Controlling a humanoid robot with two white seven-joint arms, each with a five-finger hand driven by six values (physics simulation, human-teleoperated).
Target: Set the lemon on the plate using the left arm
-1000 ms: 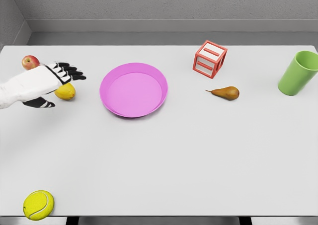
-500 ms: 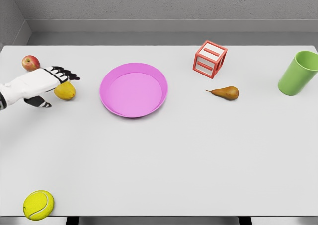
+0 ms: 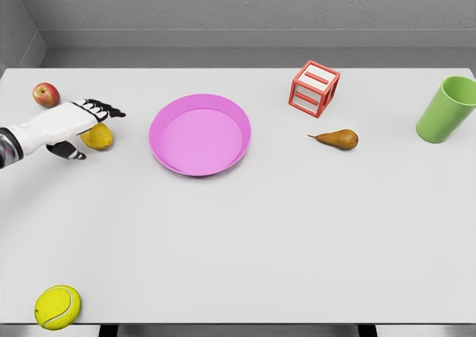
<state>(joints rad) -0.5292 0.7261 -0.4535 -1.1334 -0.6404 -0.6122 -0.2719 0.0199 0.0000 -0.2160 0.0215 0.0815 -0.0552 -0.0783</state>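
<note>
Left hand (image 3: 71,125), fingers spread and grasping nothing, has lowered over the lemon (image 3: 98,137); pink plate (image 3: 199,134) awaits rightward.

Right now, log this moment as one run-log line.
phase: reaching | left hand: open, over lemon, no grasp | lemon: on table, left of plate | plate: empty | right arm: not in view

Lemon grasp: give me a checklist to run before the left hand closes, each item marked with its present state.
1. Left hand over the lemon: ok, it overlaps the fruit's top.
2. Fingers spread, holding nothing: ok.
3. Thumb on the near side of the lemon: ok.
4. Contact with the lemon: cannot tell.
5. Apple apart from the hand: ok, it sits behind it.
6. Plate empty, table between lemon and plate bare: ok.
</note>
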